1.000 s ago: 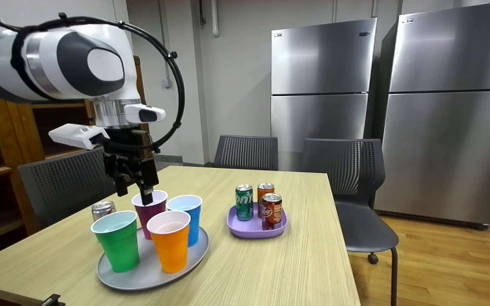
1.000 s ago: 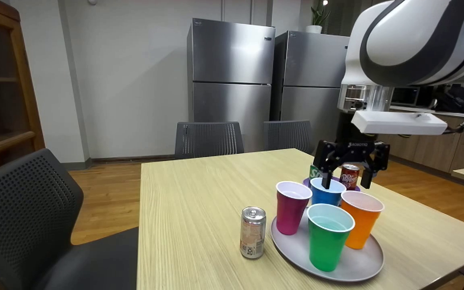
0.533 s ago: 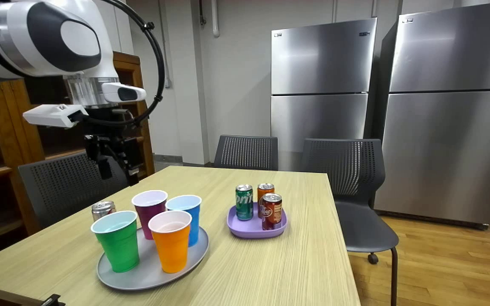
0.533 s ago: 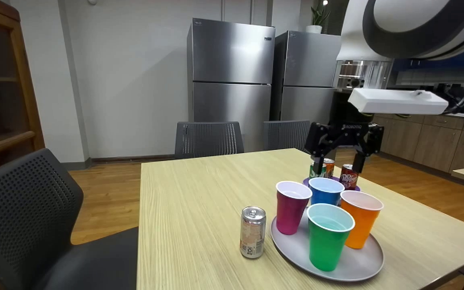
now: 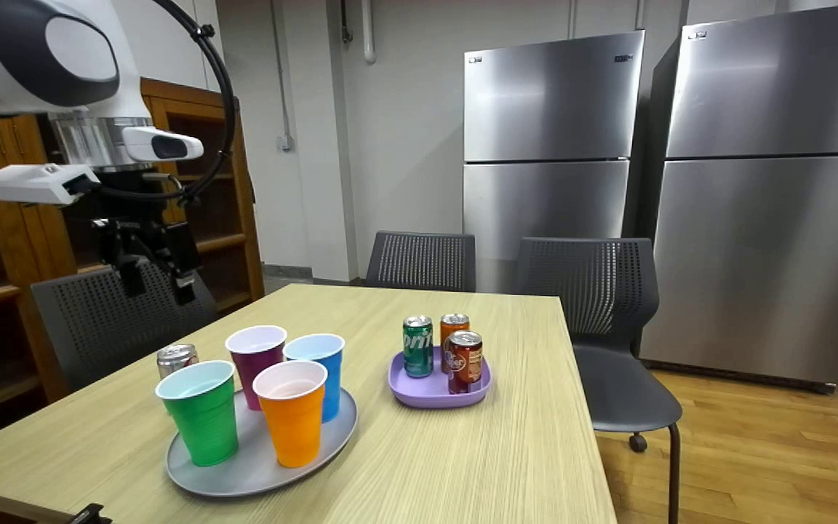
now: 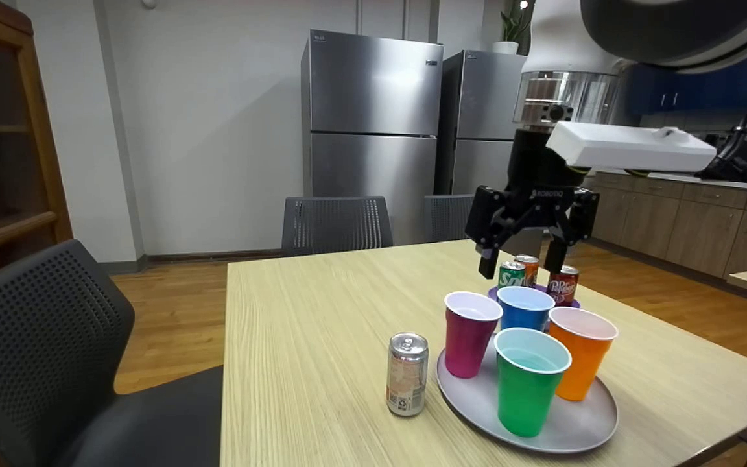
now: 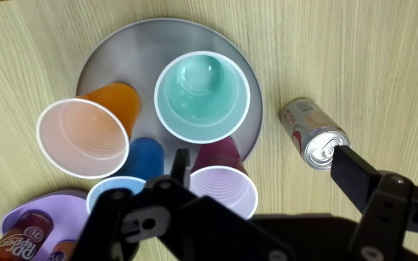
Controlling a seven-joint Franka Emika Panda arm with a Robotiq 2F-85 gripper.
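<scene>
While you hang high over the pale table (image 6: 308, 311), watch the gray plate (image 7: 132, 50): press on its rim and everything it carries could tip. Well apart from the plate sits the purple tray (image 5: 426, 399), which a low, wide swing could shove askew. Now your gripper (image 6: 521, 264): up in the air, above cup height, jaws wide apart, nothing between them. What lies straight below it is hard to tell, so misjudged depth is your first danger. On the plate, standing close together, come the green cup (image 6: 529, 395), orange cup (image 5: 295, 422), magenta cup (image 6: 467, 344) and blue cup (image 5: 333, 378). Tight quarters! Drop in off-centre and a spread finger could catch a rim, tipping one cup into its neighbour; squeeze too hard and those thin-looking walls may buckle. And last, the silver can (image 6: 407, 376), upright just beside the plate, off its magenta-cup side: come down crooked and a fingertip could clip its lid, topple it, and set it rolling for the table's edge.
</scene>
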